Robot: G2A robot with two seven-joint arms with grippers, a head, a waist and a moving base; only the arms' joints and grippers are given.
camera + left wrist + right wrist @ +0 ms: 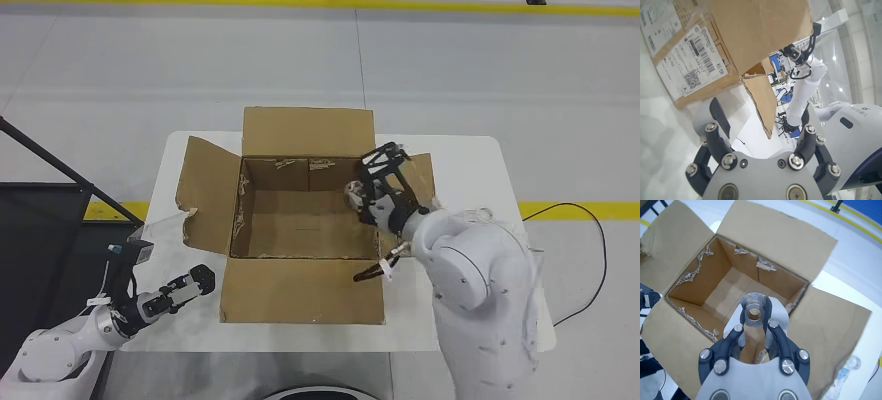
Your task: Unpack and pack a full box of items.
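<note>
An open cardboard box (300, 215) stands in the middle of the white table (470, 160), all flaps folded out. Its floor (730, 289) looks bare. My right gripper (372, 188) hangs over the box's right side, shut on a round metal flanged bushing (754, 313) with a hollow centre, held above the box's opening. My left gripper (762, 117) is low at the table's front-left corner, beside the box's outer wall (696, 62) with its shipping labels. It is open, with nothing between its fingers (720, 115).
A clear plastic bag (148, 235) lies on the table left of the box. A clear plastic bottle lies beyond the right flap. A small dark part of my right arm shows by the front flap's right corner. A dark bin (40, 240) stands left of the table.
</note>
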